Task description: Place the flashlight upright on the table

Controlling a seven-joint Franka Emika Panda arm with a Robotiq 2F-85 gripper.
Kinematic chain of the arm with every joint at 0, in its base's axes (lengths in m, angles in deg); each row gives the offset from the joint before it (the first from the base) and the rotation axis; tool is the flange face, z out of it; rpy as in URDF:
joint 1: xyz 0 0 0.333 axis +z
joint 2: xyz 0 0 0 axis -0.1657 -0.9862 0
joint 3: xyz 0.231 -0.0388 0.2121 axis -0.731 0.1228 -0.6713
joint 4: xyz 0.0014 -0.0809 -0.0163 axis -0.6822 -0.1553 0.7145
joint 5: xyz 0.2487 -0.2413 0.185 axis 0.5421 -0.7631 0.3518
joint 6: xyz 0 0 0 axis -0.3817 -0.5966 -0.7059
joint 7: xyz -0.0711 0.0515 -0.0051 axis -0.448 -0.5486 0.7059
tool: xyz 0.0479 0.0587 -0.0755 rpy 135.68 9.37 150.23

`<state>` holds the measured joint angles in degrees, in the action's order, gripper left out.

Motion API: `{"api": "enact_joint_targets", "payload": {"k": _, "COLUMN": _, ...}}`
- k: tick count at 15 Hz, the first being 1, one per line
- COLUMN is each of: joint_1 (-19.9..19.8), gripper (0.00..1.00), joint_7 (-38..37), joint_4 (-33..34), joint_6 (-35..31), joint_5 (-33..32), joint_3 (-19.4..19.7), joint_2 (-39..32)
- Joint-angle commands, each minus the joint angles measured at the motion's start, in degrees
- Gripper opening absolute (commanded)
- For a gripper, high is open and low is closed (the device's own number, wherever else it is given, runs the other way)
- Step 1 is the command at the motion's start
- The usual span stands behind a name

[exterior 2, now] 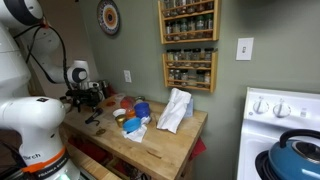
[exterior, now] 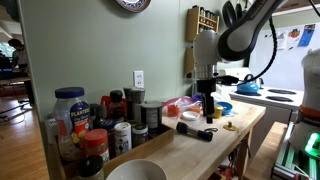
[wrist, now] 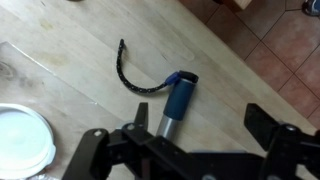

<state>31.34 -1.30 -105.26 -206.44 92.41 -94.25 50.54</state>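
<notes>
The flashlight (wrist: 176, 103) lies flat on the pale wooden table (wrist: 80, 50). In the wrist view it shows a dark blue tail end, a silvery barrel and a black cord looped off its tail end. In both exterior views it is a small dark cylinder (exterior: 195, 130) (exterior 2: 97, 119) on the table's near part. My gripper (wrist: 198, 127) is open and empty. It hangs straight above the flashlight, with the barrel near the left finger. The gripper also shows in both exterior views (exterior: 208, 108) (exterior 2: 88, 100), a little above the table (exterior: 200, 150).
Jars and bottles (exterior: 85, 120) crowd one end of the table beside a white bowl (exterior: 135, 172) (wrist: 20, 140). A blue bowl (exterior: 222, 107) and a blue kettle (exterior: 248, 87) lie beyond. A white cloth (exterior 2: 175, 110) and spice racks (exterior 2: 188, 70) are further along.
</notes>
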Motion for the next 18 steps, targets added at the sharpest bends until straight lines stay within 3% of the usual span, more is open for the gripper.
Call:
{"api": "enact_joint_targets", "payload": {"k": 1, "joint_1": -0.3, "gripper": 1.0, "joint_7": -4.9, "joint_4": -0.3, "joint_6": -2.9, "joint_5": -3.6, "joint_3": -0.5, "joint_2": -3.5}}
{"api": "enact_joint_targets", "payload": {"k": 6, "joint_1": -0.3, "gripper": 1.0, "joint_7": -9.9, "joint_4": 1.3, "joint_6": -6.3, "joint_5": -9.9, "joint_3": -0.1, "joint_2": -9.1}}
{"api": "enact_joint_targets", "payload": {"k": 7, "joint_1": -0.2, "gripper": 0.94, "joint_7": -10.2, "joint_4": 1.5, "joint_6": -6.4, "joint_5": -10.4, "joint_3": 0.0, "joint_2": -9.8}}
{"api": "enact_joint_targets", "payload": {"k": 8, "joint_1": -0.2, "gripper": 0.73, "joint_7": -10.8, "joint_4": 1.9, "joint_6": -6.1, "joint_5": -11.2, "joint_3": 0.1, "joint_2": -10.4}}
{"api": "enact_joint_targets", "payload": {"k": 10, "joint_1": -0.2, "gripper": 0.68, "joint_7": -11.3, "joint_4": 2.9, "joint_6": -5.6, "joint_5": -11.5, "joint_3": 0.1, "joint_2": -11.8}}
{"api": "enact_joint_targets", "payload": {"k": 12, "joint_1": 0.0, "gripper": 0.52, "joint_7": -11.8, "joint_4": 4.0, "joint_6": -5.5, "joint_5": -12.2, "joint_3": 0.2, "joint_2": -13.2}}
{"api": "enact_joint_targets", "payload": {"k": 13, "joint_1": 0.1, "gripper": 0.87, "joint_7": -12.0, "joint_4": 4.7, "joint_6": -5.4, "joint_5": -12.1, "joint_3": 0.3, "joint_2": -14.0}}
{"api": "enact_joint_targets", "payload": {"k": 14, "joint_1": 0.2, "gripper": 0.88, "joint_7": -12.4, "joint_4": 5.1, "joint_6": -5.3, "joint_5": -12.6, "joint_3": 0.5, "joint_2": -14.6}}
{"api": "enact_joint_targets", "payload": {"k": 16, "joint_1": 0.4, "gripper": 0.42, "joint_7": -13.3, "joint_4": 6.1, "joint_6": -3.5, "joint_5": -13.8, "joint_3": 0.9, "joint_2": -15.2}}
{"api": "enact_joint_targets", "payload": {"k": 18, "joint_1": 0.3, "gripper": 0.4, "joint_7": -13.4, "joint_4": 7.1, "joint_6": -0.2, "joint_5": -14.7, "joint_3": 1.1, "joint_2": -14.8}}
